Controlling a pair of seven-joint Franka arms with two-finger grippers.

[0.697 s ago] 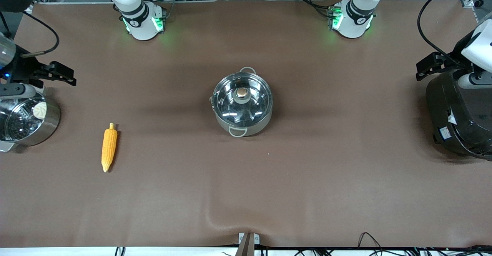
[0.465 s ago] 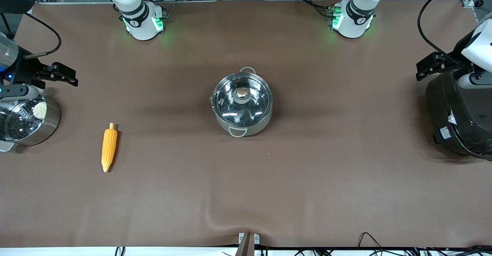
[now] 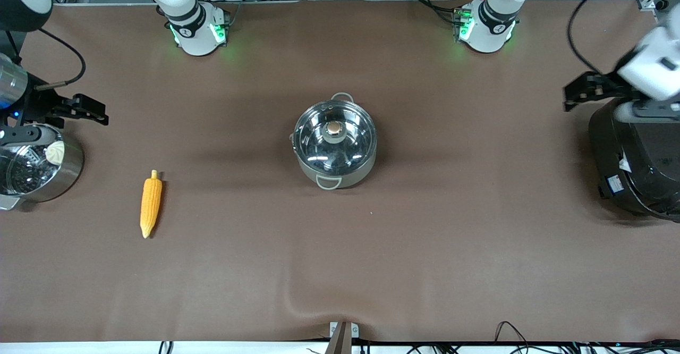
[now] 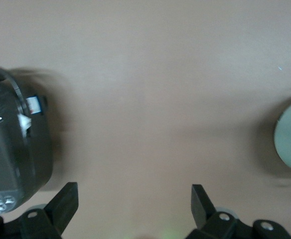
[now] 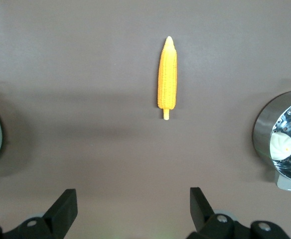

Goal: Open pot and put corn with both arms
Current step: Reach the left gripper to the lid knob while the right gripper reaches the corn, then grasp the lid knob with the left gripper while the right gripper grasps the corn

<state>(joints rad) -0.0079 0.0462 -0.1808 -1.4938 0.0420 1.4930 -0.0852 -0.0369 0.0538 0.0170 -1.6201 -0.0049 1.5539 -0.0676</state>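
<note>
The pot (image 3: 335, 144) sits mid-table, its glass lid (image 3: 334, 138) on, well apart from both claws. The right gripper (image 3: 85, 109), fingers spread with nothing between them, hangs over the table just beside the steamer pot (image 3: 40, 165) with its white bun (image 3: 54, 153); the corn (image 3: 150, 203) lies on the mat nearer the front camera, bare mat between. The left gripper (image 3: 581, 91), likewise spread and empty, hangs beside the black cooker (image 3: 635, 162), bare mat toward the pot
</note>
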